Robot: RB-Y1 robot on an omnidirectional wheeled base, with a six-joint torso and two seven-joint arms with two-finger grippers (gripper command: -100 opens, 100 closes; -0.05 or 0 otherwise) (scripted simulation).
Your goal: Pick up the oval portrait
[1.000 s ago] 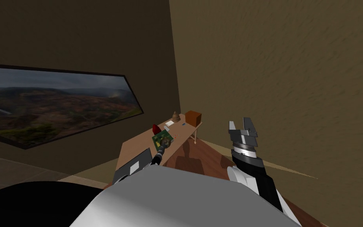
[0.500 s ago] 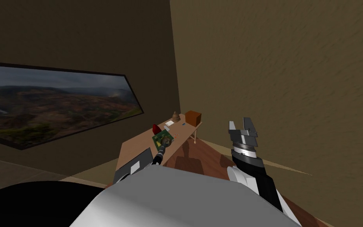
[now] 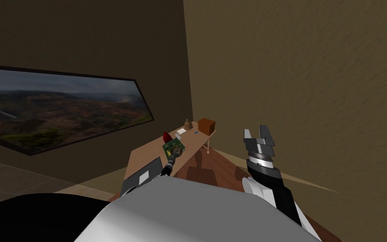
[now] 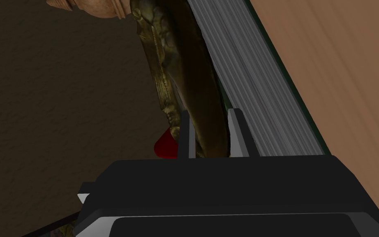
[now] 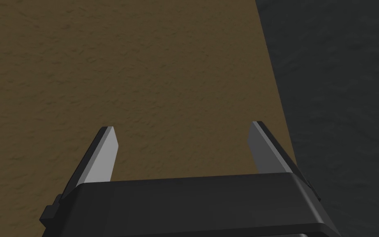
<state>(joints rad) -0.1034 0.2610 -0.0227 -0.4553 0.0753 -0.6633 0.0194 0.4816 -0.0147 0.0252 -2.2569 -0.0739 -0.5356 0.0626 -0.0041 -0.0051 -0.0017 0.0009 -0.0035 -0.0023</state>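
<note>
My head has turned a touch since the earlier picture, so the window (image 3: 54,109) sits slightly shifted in the head view, while both arms and the things on the wooden table (image 3: 146,155) have kept their places. The left gripper (image 4: 209,112), reached forward over the middle of the table near its right long edge, has its fingers drawn close and pressing the sides of the oval portrait (image 4: 176,70), seen edge-on just beside a green book (image 4: 250,90). The right gripper (image 5: 181,126) stands raised beside the table, fingers spread wide and empty.
</note>
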